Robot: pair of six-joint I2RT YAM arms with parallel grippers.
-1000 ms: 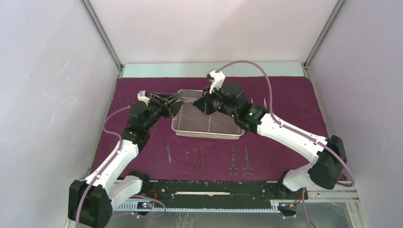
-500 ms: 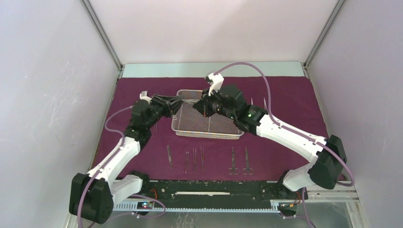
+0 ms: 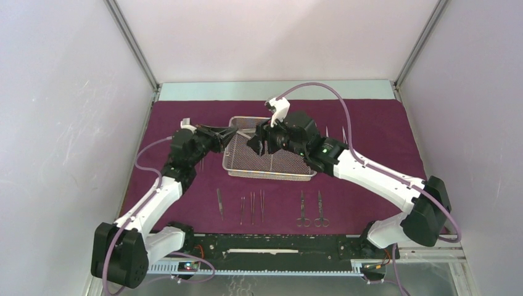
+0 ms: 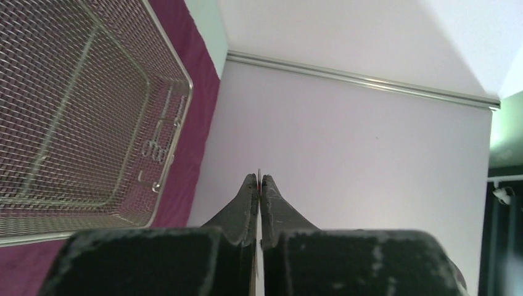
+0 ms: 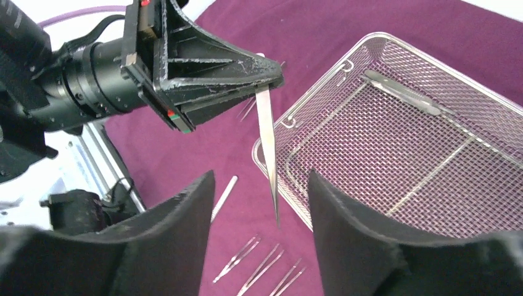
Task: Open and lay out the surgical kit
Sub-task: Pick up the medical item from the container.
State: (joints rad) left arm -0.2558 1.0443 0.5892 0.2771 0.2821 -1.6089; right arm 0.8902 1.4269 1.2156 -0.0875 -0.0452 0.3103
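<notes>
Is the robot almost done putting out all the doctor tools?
Partway. The cloth is spread, and six instruments lie in a row near the arms. The left gripper is shut on tweezers at the tray edge, and the right gripper is open. One tool lies inside.

Left hand (image 3: 229,131) pinched closed; right hand (image 5: 259,185) spread wide, facing it.
</notes>
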